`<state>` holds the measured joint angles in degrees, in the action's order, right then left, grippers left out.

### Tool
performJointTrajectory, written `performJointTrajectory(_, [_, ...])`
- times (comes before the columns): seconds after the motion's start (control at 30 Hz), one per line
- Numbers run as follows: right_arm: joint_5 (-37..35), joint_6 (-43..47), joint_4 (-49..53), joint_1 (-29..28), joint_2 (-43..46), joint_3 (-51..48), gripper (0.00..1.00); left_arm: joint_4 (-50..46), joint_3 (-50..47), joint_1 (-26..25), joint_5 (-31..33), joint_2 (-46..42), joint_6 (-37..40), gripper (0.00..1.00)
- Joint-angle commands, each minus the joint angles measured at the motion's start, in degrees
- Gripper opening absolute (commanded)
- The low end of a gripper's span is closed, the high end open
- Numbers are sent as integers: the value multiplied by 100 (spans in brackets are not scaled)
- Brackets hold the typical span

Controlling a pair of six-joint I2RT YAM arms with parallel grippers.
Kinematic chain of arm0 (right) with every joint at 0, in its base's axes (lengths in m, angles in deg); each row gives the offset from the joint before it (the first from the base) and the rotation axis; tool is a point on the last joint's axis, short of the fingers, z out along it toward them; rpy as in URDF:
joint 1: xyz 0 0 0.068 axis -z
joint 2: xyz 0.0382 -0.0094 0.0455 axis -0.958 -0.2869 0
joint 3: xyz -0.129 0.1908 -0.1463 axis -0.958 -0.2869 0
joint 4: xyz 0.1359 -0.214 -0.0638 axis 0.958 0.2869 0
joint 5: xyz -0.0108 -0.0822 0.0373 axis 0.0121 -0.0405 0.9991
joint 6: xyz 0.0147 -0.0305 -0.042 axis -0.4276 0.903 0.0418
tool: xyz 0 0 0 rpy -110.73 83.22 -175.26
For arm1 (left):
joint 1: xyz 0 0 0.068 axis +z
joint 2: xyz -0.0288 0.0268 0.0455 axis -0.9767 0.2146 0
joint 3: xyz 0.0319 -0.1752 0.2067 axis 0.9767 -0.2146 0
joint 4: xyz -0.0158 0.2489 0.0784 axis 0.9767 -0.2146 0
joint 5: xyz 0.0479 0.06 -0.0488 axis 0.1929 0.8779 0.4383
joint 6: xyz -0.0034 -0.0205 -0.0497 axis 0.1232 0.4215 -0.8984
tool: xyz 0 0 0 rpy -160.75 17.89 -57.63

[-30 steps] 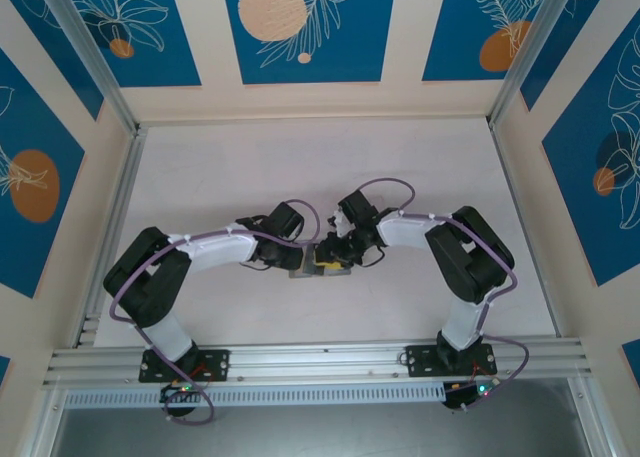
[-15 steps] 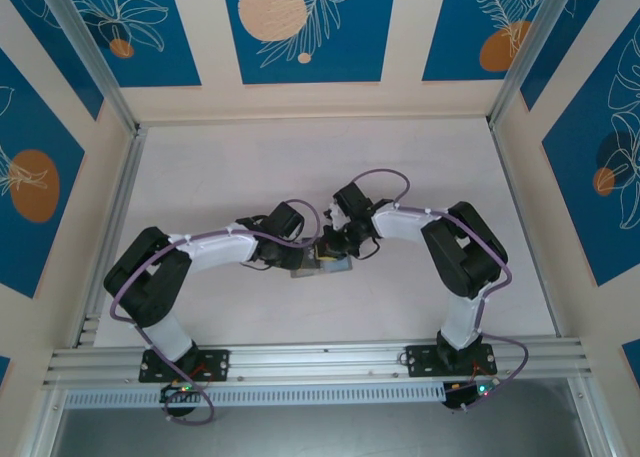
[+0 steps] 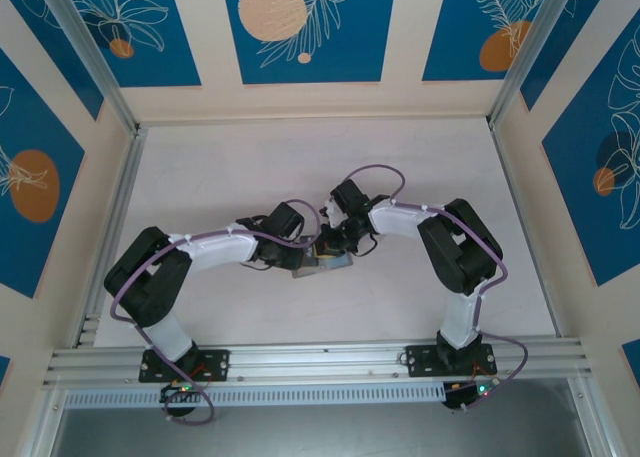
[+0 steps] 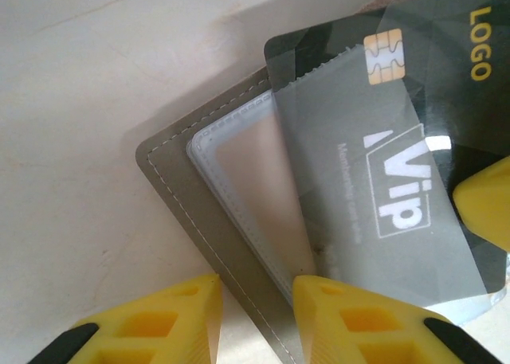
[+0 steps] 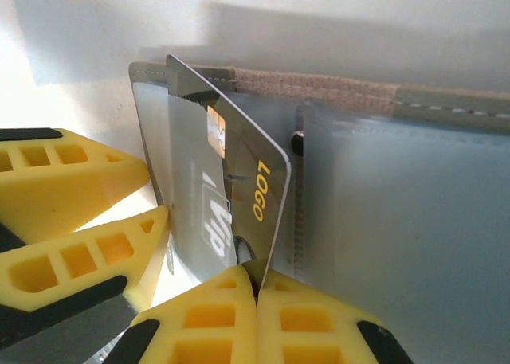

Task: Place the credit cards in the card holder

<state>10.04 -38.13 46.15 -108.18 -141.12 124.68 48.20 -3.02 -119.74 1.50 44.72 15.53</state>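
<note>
Where the two arms meet at mid-table in the overhead view, a flat, matte grey card holder [image 4: 171, 181] lies opened out on the smooth off-white table [image 4: 80, 101]. Pale stitching runs along its rounded rim. Inside it sits a clear plastic pocket [image 4: 247, 181], soft-cornered and slightly cloudy, with a welded seam around its edge. A thin, glossy black plastic credit card [image 4: 446, 85] lies partly under that film. The covered part, with white "VIP" lettering, reads dull grey, while the bare corner with yellow "LOGO" stays deep black. A gold chip [image 4: 382, 55] sits near the pocket's ragged mouth. From the right wrist, the credit card stands tilted on edge, its rounded corner leaning over the pocket. The right gripper [image 5: 256, 296], with ribbed yellow fingers, is pressed together on the card's lower edge, pinching it. The left gripper [image 4: 256, 288] has its yellow jaws standing apart, with bare table and the holder's stitched edge in the gap. One fingertip overlaps the holder's edge; whether it presses down cannot be told.
</note>
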Motion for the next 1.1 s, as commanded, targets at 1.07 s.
performJointTrajectory(1.07, [320, 955, 1295, -157, -793, 786, 0, -77, -232, -34, -153, 248, 64, 33])
